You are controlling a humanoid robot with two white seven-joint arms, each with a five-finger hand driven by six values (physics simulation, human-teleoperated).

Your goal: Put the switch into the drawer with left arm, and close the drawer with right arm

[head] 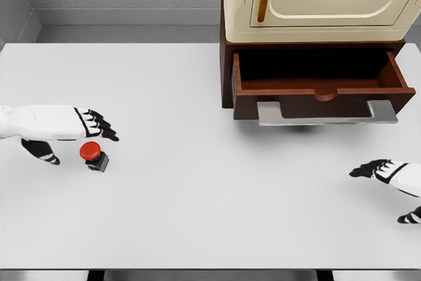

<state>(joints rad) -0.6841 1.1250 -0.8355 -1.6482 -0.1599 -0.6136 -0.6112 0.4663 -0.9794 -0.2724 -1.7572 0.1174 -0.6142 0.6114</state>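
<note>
The small red-capped push-button switch on a dark square base [94, 155] stands on the flat white table [197, 215] at the left, well apart from the open dark-brown wooden drawer [320, 87] with its grey metal handle [327, 114], which juts from under a cream cabinet [316, 1] at the far right. The left hand [69, 126] hovers just above and beside the switch, fingers [102, 125] spread forward over it and the thumb lower on the near side, so the fingers are apart and clamped on nothing. The right hand [388, 176] rests low at the right edge, fingers relaxed and empty. The grasp seems about to begin, and the main risk is that the domed cap gives little purchase: fingers closing off-centre could tip or skid the switch across the smooth table. After that comes a long carry to the right, where a weak pinch might drop it short of the drawer, or the hand could clip the drawer front. Closing too early would trap the left hand.
</note>
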